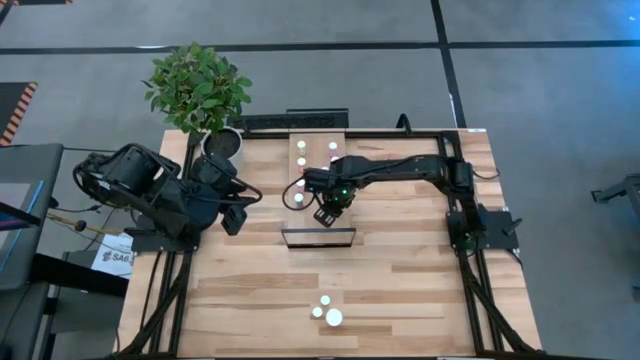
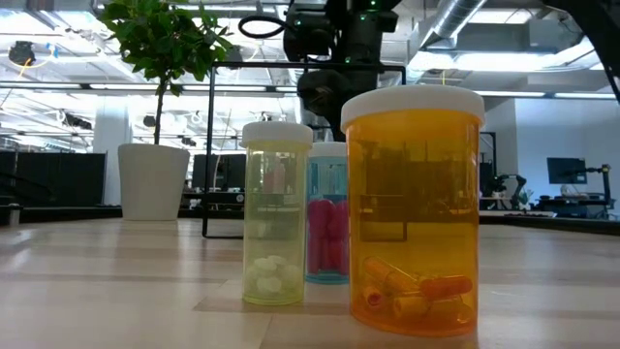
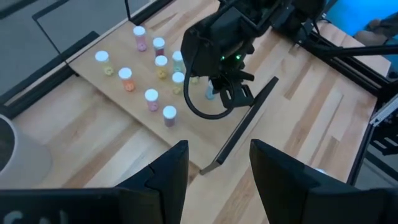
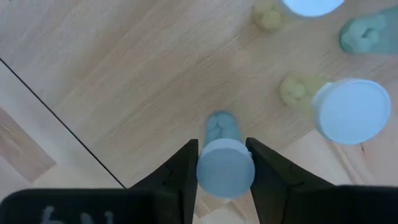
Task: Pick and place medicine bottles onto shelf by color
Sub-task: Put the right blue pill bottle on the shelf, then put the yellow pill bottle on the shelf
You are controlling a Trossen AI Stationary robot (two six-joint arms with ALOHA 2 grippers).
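Right wrist view: teal bottle (image 4: 224, 167) clamped between right jaws.

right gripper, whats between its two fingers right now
The right wrist view shows a teal medicine bottle with a white cap between the right gripper's fingers, both touching it, over the shelf.

R fingers (image 4: 186, 171) clamp teal bottle (image 4: 224, 167) over shelf (image 4: 124, 74).

White-capped medicine bottles (image 3: 151, 96) crowd the light-wood shelf (image 3: 93, 81); its dark metal frame (image 1: 318, 237) bars the near end; three more stand on the wooden desk (image 1: 400, 280) beyond.
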